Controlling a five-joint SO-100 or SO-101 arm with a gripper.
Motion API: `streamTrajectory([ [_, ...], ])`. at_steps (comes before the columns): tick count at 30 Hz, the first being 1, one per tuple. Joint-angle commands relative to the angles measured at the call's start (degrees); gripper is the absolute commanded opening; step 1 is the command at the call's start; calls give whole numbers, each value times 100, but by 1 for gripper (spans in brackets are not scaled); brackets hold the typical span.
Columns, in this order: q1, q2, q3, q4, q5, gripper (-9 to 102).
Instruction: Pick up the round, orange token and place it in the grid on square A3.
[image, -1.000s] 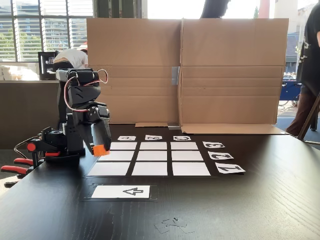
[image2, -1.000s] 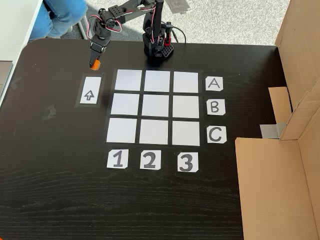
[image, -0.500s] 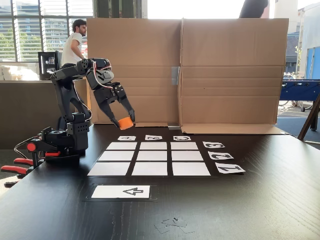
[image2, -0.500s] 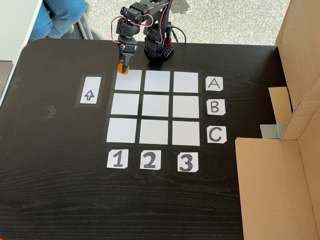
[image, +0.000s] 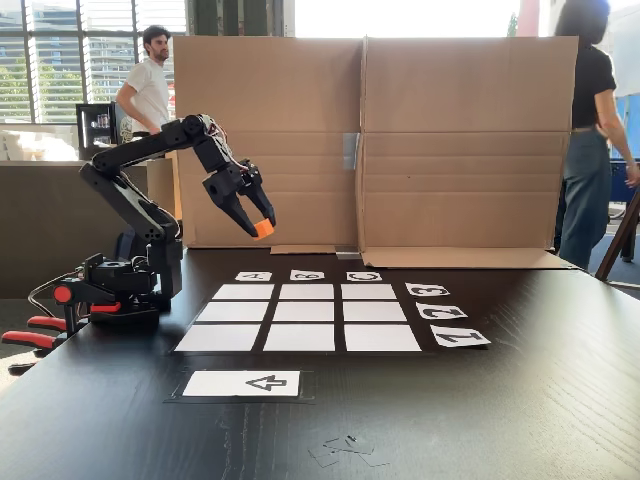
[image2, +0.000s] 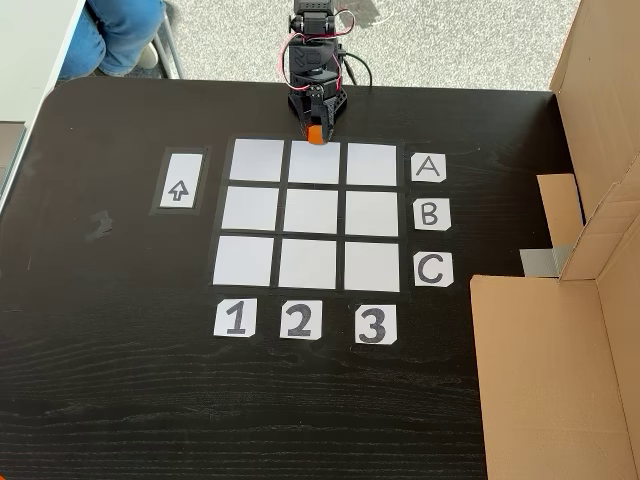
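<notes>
Gripper (image2: 316, 131) w/ token (image: 263, 229) swung to robot's left, fingers hidden.

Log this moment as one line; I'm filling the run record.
stage: carry | gripper: shut on token, raised above table | position: above grid top edge, middle column | square A3: empty

Glass-walled office, cardboard screen (image: 370, 140)

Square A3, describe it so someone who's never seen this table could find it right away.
On the black wooden table lies a three-by-three grid of white paper rectangles edged by letter and number labels. Square A3 is the corner cell in the row beside the "A" label and the column above the "3" label, nearest the black robot arm's base.
</notes>
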Motion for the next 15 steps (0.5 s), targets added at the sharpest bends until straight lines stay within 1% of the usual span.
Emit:
streamTrajectory([
  [1, -580, -123, 105, 26, -53, 0],
  [6, -1608, -431, 686, -79, -26, 0],
  [8, -1854, -589, 791, -149, -26, 0],
  [15, -2408, -1134, 1336, -1125, 158, 0],
])
